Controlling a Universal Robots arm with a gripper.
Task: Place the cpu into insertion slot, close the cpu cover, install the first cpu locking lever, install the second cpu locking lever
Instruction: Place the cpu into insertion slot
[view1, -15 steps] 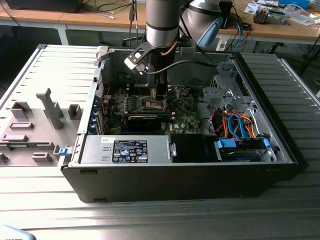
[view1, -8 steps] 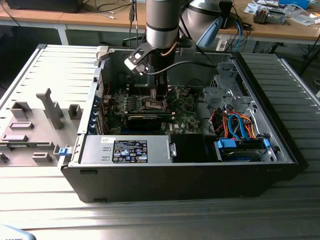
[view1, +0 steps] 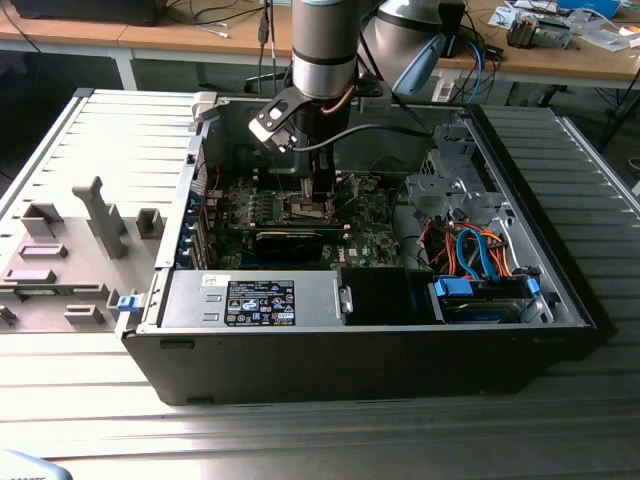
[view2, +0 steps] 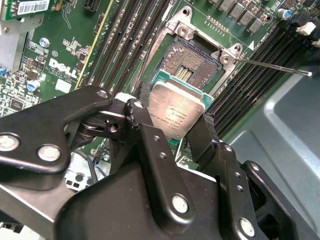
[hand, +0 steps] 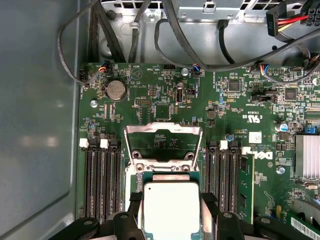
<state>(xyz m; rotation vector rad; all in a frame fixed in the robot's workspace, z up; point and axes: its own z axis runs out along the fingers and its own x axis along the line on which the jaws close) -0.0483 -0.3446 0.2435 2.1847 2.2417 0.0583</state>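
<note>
Ribbed metal table (view1: 100, 140) carries an open computer case (view1: 300, 365), side panel off. The robot arm (view1: 325, 45) drops straight into the case from above, near its back edge. A grey power supply (view1: 250, 300) sits along the case's front edge. A bundle of orange and blue cables (view1: 478, 258) lies at the front corner on the exterior view's right.

The green motherboard (hand: 165, 107) lies flat on the case floor. Black memory slots (hand: 100, 180) run along both sides of the socket. A finned heatsink (hand: 307, 156) is at one board edge. A coin battery (hand: 116, 90) is near the board's corner by the case wall.

The cpu cover (hand: 163, 129) is swung up and open, standing at the socket's far edge with its window clear. The insertion slot (view2: 192, 62) is bare, contact field exposed. One locking lever (view2: 275, 67), a thin metal rod, sticks out from the socket corner over the memory slots, unlatched.

The gripper (view2: 175, 117) is clamped on the cpu (view2: 172, 107), black fingers (view2: 142, 125) pressing on two opposite edges. The cpu is silver top up, hanging over the socket's near edge and not seated. In the first wrist view the cpu (hand: 170, 210) sits between the fingers just short of the open cover's hinge.
</note>
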